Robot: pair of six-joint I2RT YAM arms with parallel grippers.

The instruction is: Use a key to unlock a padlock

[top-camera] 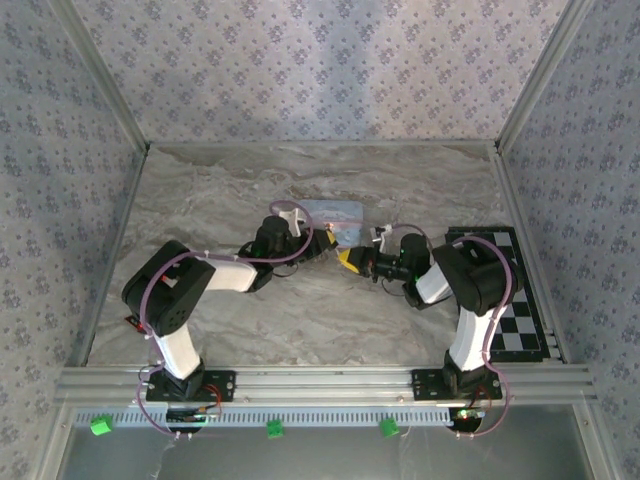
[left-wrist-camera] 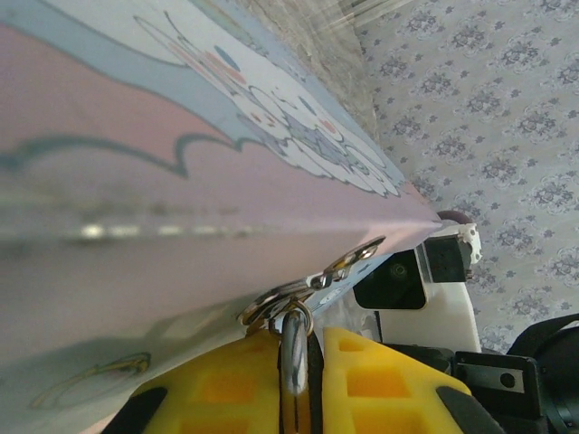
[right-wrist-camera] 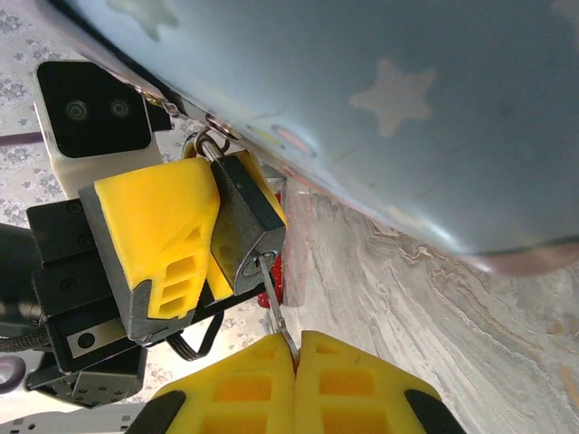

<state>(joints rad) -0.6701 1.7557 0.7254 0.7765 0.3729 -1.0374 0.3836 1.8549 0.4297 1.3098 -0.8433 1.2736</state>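
The padlock point(right-wrist-camera: 242, 220) is a small dark block, and its pale metal loop point(left-wrist-camera: 295, 348) hangs through the hasp point(left-wrist-camera: 306, 287) of a pale-blue cartoon tin point(right-wrist-camera: 398, 117). My left gripper point(left-wrist-camera: 308, 342) is shut on the padlock's body, its yellow fingers point(right-wrist-camera: 156, 237) on either side. My right gripper point(right-wrist-camera: 296, 351) is shut on the key point(right-wrist-camera: 279, 318). The thin blade of the key reaches up to the keyhole in the padlock's end face, and its tip looks seated in it. In the top view both grippers, left point(top-camera: 325, 243) and right point(top-camera: 352, 260), meet just in front of the tin point(top-camera: 330, 212).
A black-and-white checkered board point(top-camera: 505, 290) lies at the table's right edge beside the right arm. Patterned walls close in the marbled table point(top-camera: 230, 190) on three sides. Small green blocks point(top-camera: 273, 429) sit on the front rail.
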